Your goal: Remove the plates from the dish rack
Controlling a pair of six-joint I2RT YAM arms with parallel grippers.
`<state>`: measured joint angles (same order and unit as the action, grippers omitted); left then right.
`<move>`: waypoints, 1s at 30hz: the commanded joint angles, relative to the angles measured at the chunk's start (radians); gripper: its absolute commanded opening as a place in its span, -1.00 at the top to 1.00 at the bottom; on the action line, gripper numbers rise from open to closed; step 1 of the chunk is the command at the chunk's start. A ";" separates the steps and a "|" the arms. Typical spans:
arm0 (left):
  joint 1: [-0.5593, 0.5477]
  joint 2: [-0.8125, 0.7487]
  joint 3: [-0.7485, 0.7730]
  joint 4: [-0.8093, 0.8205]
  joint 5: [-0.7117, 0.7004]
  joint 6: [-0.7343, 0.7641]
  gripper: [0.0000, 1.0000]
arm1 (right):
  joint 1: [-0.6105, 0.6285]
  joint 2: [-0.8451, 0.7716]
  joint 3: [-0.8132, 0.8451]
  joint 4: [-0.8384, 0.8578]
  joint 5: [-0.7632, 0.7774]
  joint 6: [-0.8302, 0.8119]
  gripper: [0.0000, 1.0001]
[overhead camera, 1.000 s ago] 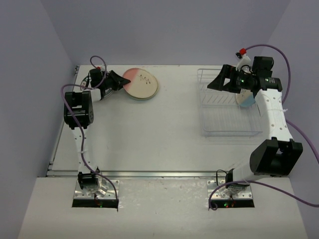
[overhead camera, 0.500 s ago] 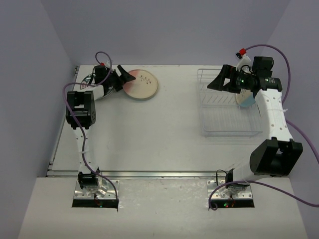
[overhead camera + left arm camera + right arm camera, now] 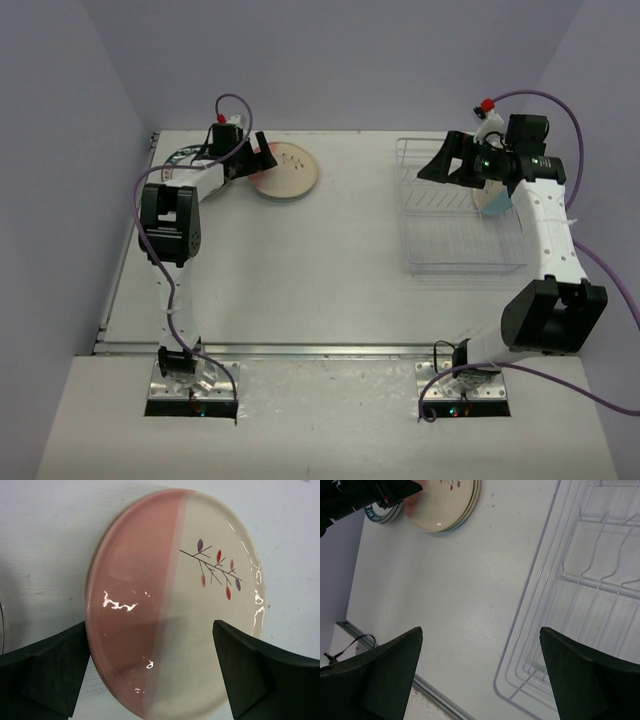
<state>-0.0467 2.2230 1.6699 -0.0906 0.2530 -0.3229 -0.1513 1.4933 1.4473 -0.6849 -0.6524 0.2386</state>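
Observation:
A pink-and-cream plate (image 3: pixel 175 605) with a twig pattern lies flat on the table at the back left (image 3: pixel 288 170). In the right wrist view it tops a small stack (image 3: pixel 447 505). My left gripper (image 3: pixel 257 152) hovers over its pink edge, open (image 3: pixel 150 630), one finger on each side and touching nothing. A green-rimmed plate (image 3: pixel 382 515) lies left of the stack, partly hidden by the left arm. The dish rack (image 3: pixel 450 250) sits at the right. A light blue plate (image 3: pixel 492 204) stands in it, mostly hidden by my right wrist. My right gripper (image 3: pixel 438 160) is open and empty (image 3: pixel 480 630) above the rack's left edge.
The rack's wire dividers (image 3: pixel 600 575) stand upright along its floor. The table's metal front rail (image 3: pixel 300 350) runs just ahead of the arm bases. Purple walls close in the table at the back and on both sides.
The left gripper opened and let go of the pink-and-cream plate, and its wrist shifted right and toward the back. The right arm stayed still.

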 commanded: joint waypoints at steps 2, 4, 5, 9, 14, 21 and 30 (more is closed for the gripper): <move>-0.040 -0.103 0.004 -0.017 -0.179 0.106 -1.00 | -0.005 -0.047 -0.012 0.028 0.031 -0.016 -0.98; -0.047 -0.114 0.000 -0.017 -0.198 0.116 -1.00 | -0.005 -0.050 -0.013 0.028 0.042 -0.020 -0.98; -0.048 -0.116 -0.002 -0.014 -0.209 0.119 -1.00 | -0.005 -0.054 -0.016 0.029 0.040 -0.027 -0.97; -0.060 -0.117 0.008 -0.012 -0.290 0.166 -1.00 | -0.007 -0.064 -0.025 0.034 0.039 -0.032 -0.98; -0.065 -0.132 0.019 -0.001 -0.291 0.205 -1.00 | -0.005 -0.077 -0.031 0.038 0.045 -0.033 -0.98; -0.145 -0.392 -0.205 0.183 -0.176 0.424 -1.00 | -0.006 -0.110 -0.064 0.083 0.266 -0.070 -0.98; -0.184 -0.753 -0.555 0.136 -0.068 0.473 -0.91 | -0.090 -0.064 -0.043 0.146 0.370 -0.048 -0.96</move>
<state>-0.2339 1.5908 1.2299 0.0398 0.1236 0.0990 -0.1875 1.4132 1.3838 -0.6108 -0.3544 0.1903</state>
